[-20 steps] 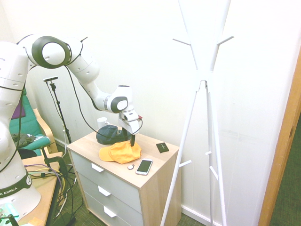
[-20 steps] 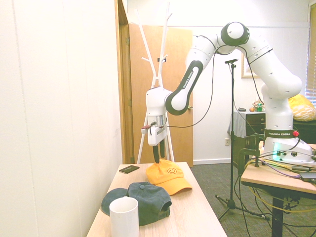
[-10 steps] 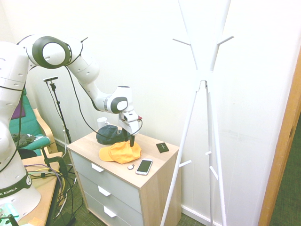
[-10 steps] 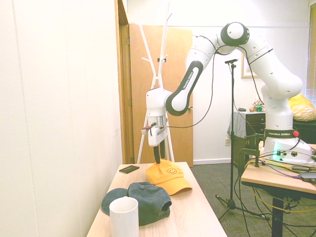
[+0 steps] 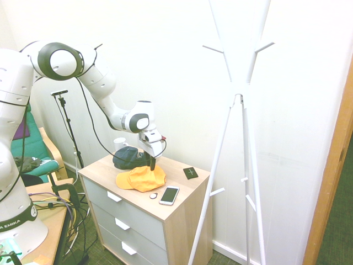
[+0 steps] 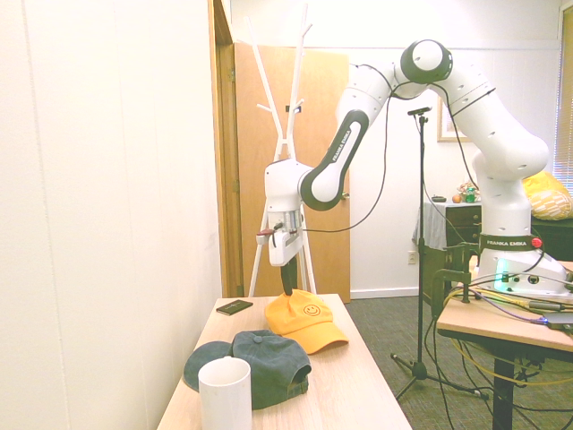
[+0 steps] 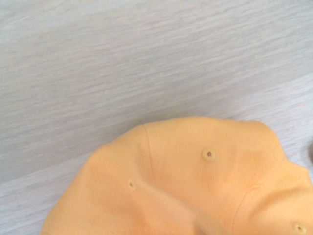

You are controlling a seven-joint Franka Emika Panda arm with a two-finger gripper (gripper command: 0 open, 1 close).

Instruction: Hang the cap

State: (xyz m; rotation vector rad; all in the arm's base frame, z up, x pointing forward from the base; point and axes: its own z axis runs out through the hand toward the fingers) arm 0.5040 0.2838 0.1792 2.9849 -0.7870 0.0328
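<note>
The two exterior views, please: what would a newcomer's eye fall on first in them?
Most striking is the yellow-orange cap with a smiley face, lying on the wooden dresser top, with the white arm's gripper down at its crown. Beside it lies a dark cap, with a white mug nearest the second exterior camera. The tall white coat stand rises beside the dresser, its pegs bare.

The wooden dresser (image 5: 182, 205) carries the yellow cap (image 5: 142, 178) under the gripper (image 5: 152, 164), a dark cap (image 5: 128, 157) and mug (image 6: 225, 392) beyond it, a phone (image 5: 169, 195) nearer.
</note>
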